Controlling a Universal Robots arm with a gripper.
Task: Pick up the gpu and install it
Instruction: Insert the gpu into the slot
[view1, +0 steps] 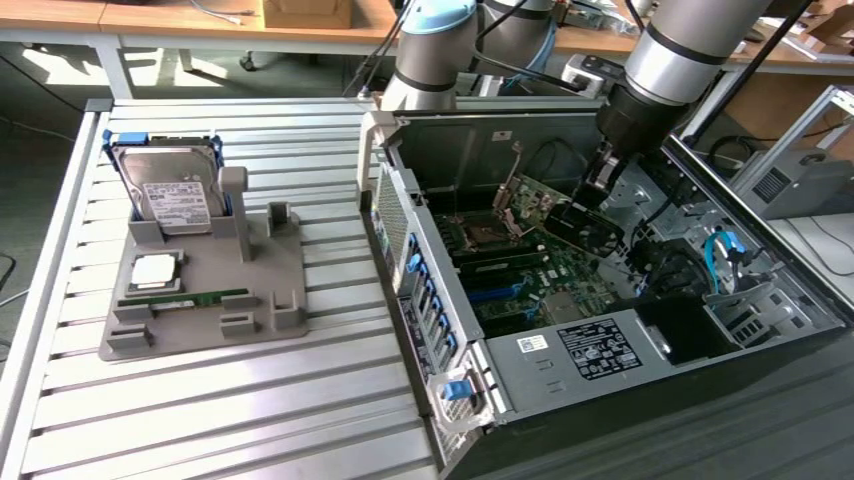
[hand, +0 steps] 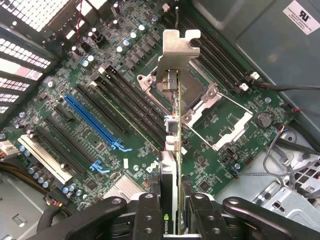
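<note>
One thin flat gpu (hand: 178, 145) was gripped edge-on by the black pincer (hand: 175, 212) over the green motherboard (hand: 55, 107), with one boxy hard drive (view1: 174, 195) at nine o'clock in the exterior view.

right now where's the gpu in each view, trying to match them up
exterior view: the gpu is held by the gripper inside the open computer case, toward the exterior view's right.
wrist view: the gpu is seen edge-on, running out from the gripper to its silvery bracket, over the motherboard.
shared landmark: the cpu socket, close by the card in both.
</note>
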